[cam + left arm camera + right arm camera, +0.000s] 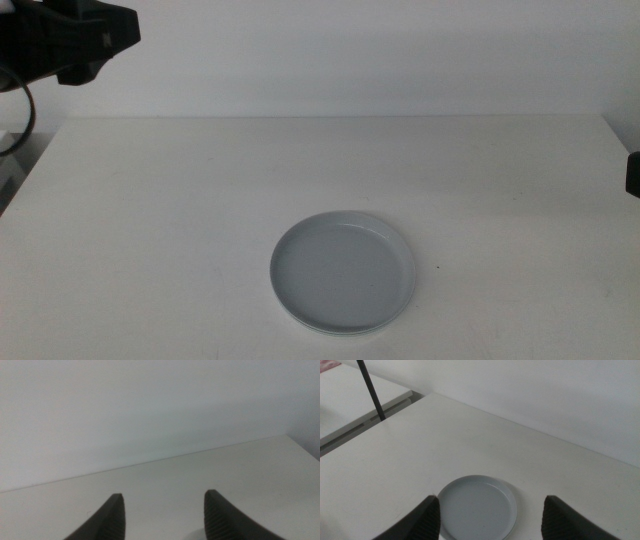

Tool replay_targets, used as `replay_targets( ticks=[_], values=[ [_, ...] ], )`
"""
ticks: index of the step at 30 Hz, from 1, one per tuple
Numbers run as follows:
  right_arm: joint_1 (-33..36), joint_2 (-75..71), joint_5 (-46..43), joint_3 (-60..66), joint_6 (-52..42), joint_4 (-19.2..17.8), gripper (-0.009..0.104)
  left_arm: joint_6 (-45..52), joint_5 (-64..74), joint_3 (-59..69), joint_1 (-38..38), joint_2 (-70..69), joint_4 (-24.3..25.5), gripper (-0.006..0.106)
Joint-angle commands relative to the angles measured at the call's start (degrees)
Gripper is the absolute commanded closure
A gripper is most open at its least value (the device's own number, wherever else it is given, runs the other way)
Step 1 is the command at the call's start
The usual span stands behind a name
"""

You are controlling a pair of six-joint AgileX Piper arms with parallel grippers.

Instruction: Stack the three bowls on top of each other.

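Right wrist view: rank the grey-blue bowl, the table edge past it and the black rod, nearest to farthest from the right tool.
1. grey-blue bowl: on the table, just ahead of the open right tool.
2. table edge: well past the bowl, bare surface between them.
3. black rod: upright, beyond that edge, off the table.

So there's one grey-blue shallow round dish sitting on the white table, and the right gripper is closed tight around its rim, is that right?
Not quite. The grey-blue shallow round dish does sit on the white table, but the right gripper isn't gripping it. The right wrist view shows its jaws wide open, up off the dish and clear of the rim.
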Motion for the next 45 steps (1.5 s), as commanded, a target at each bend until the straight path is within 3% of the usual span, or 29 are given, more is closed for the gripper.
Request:
replay_targets(
  ticks=[1,13,16,18,20,24,31,35,40,45],
  values=[
    [0.2,0.2,-3.5,-1.4,-0.4,0.1,0.041,-0.3,-4.3,-1.4,0.0,-0.8,-0.9,0.055],
    [0.2,0.2,-3.6,-1.1,-0.4,-0.5,0.041,-0.3,-6.4,0.0,0.0,-1.9,-0.7,0.072],
    [0.1,0.0,-6.5,1.0,-0.4,-5.7,0.041,-0.3,-12.3,4.8,0.0,-4.5,0.1,0.076],
    [0.1,-0.5,-12.7,3.8,-0.4,-9.9,0.041,-0.3,-15.8,9.3,0.0,-7.1,1.3,0.079],
    [-0.7,-1.3,-20.3,8.1,-0.4,-11.8,0.041,-0.3,-17.1,13.7,0.0,-9.8,2.1,0.082],
    [-5.2,-4.0,-28.6,17.7,-0.4,-11.7,0.041,-0.3,-17.5,23.7,0.0,-16.5,2.2,0.087],
    [-15.6,-17.6,-29.0,34.8,-0.4,-11.7,0.041,-0.3,-17.8,41.9,0.5,-29.8,2.2,0.095],
    [-20.3,-25.8,-29.0,42.4,-0.4,-11.7,0.041,-0.3,-18.0,49.6,5.4,-38.6,2.5,0.1],
    [-22.8,-32.1,-29.0,48.0,-0.4,-11.4,0.041,-0.3,-17.9,56.1,11.8,-48.9,3.9,0.104],
    [-22.9,-37.4,-29.0,52.7,-0.4,-11.0,0.041,-0.3,-18.0,60.8,13.1,-56.1,4.3,0.105]
  ],
)
